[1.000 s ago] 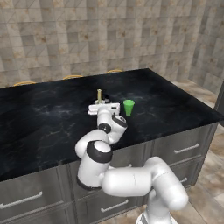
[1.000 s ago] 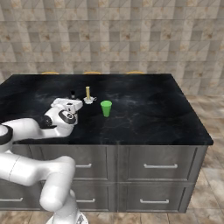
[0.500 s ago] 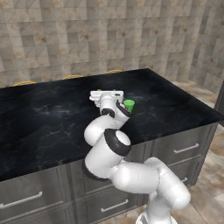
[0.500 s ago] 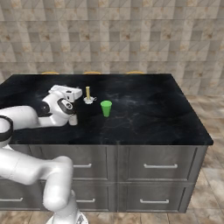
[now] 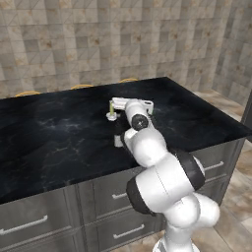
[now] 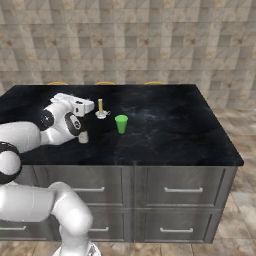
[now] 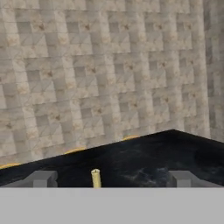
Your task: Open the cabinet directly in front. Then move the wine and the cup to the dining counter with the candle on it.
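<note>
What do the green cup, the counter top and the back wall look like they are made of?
The cup looks like plain matte plastic: one flat bright green, no shine, though glazed ceramic is possible. The counter top looks like polished black marble or an imitation: white veins and soft reflections. The wall looks like rough stone tile in beige and grey squares.

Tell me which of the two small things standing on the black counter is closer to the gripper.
The candle, the thin pale yellow stick in its white holder, stands just beside the gripper. The green cup stands farther off to the right, in the right base view.
</note>
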You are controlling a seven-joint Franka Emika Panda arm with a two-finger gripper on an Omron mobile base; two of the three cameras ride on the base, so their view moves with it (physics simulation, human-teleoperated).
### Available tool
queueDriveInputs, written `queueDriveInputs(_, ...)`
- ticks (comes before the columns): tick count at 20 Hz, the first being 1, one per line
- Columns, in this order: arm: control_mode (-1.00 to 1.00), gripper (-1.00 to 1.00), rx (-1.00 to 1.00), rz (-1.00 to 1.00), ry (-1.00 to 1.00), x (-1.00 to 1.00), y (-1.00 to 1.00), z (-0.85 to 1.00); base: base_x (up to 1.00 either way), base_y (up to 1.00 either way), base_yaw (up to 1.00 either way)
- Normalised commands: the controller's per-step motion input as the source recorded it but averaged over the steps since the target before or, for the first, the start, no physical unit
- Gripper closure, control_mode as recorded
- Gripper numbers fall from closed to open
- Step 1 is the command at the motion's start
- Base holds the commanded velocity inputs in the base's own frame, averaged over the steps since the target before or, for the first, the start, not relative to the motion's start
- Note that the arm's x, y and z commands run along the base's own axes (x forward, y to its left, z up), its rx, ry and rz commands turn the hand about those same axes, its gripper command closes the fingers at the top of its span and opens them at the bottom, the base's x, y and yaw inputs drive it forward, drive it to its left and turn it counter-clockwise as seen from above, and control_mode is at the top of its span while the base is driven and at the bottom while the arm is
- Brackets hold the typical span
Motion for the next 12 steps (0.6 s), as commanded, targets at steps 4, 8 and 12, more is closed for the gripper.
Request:
queueDriveInputs(4,-1.0,-1.0,0.2,0.0,0.29,-0.99,0.07,1.0,0.0,0.0,0.0)
queueDriveInputs(8,-1.0,-1.0,0.27,0.0,0.47,-1.0,0.11,1.0,0.0,0.0,0.0)
queueDriveInputs(12,-1.0,-1.0,0.27,0.0,0.51,-1.0,0.11,0.99,0.0,0.0,0.0)
